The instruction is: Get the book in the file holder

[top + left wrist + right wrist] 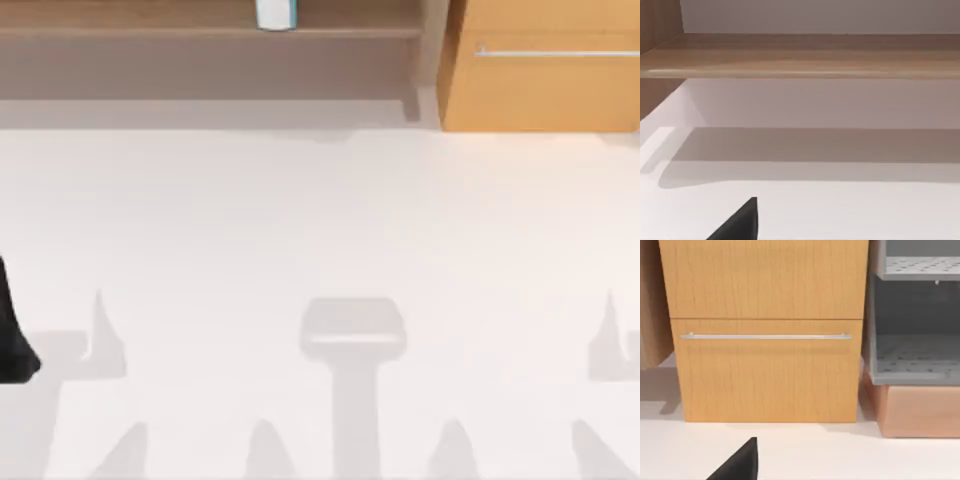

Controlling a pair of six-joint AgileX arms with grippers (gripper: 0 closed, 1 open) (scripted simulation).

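Observation:
The book (275,12) is small and white with a teal-blue band. It stands on the wooden shelf (200,32) at the table's far edge, left of centre. The grey perforated file holder (912,320) sits on a peach block (920,410), right beside the orange-wood cabinet (765,340). My left arm (12,335) is a dark shape at the table's left edge, far from the book. A black part of my left gripper (740,224) faces the shelf (800,57). A black part of my right gripper (740,464) faces the cabinet front.
The orange-wood cabinet (545,65) with a silver bar handle (555,51) stands at the far right. The shelf's wooden side panel (432,50) stands between shelf and cabinet. The white tabletop (320,230) spreads wide in front of them.

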